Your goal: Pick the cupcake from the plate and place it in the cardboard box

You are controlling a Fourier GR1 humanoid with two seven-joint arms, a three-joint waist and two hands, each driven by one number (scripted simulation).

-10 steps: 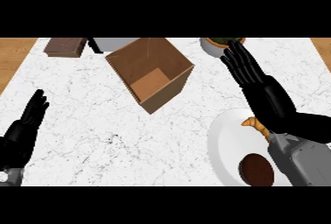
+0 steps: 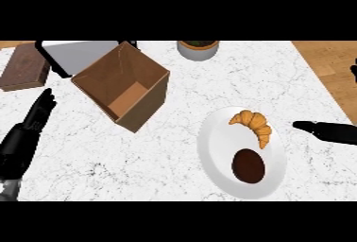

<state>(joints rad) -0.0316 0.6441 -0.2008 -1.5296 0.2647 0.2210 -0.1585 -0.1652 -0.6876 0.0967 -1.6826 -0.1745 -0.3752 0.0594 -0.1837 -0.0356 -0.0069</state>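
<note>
A dark brown cupcake (image 2: pixel 248 166) sits on the lower part of a white plate (image 2: pixel 216 142) at the counter's right. The open cardboard box (image 2: pixel 124 85), turned at an angle with its brown inside showing, stands well apart at upper left.

right hand (image 2: pixel 327 131): mostly cut off at right edge | pot (image 2: pixel 199 48): top cropped

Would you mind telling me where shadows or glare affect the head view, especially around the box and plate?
Head view: lighting is even, with no glare on the marble counter; the cardboard box has its inner walls shaded but its floor visible; the white plate is bright yet not washed out, and the dark cupcake and the croissant read clearly against it.
</note>
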